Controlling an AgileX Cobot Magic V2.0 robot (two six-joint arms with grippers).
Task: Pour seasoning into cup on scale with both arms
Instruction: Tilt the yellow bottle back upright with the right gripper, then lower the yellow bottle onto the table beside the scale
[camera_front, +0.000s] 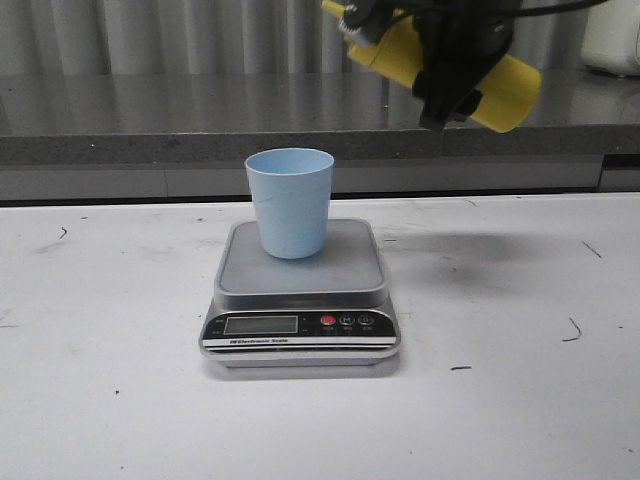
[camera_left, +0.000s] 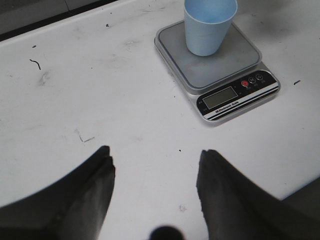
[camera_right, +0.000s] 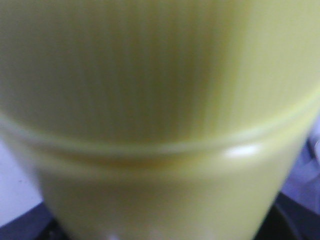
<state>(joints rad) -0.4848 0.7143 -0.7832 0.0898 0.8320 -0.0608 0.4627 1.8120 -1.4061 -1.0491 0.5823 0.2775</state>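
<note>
1 tapered smooth cup (camera_front: 290, 201) on flat scale (camera_front: 300, 290)

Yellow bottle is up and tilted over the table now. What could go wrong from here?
The bottle is held by the right gripper nearly on its side, up and to the right of the cup, so seasoning might land on the scale platform or the table. The cup stands free, with the left gripper open and well away from it, so a bump could tip it.
</note>
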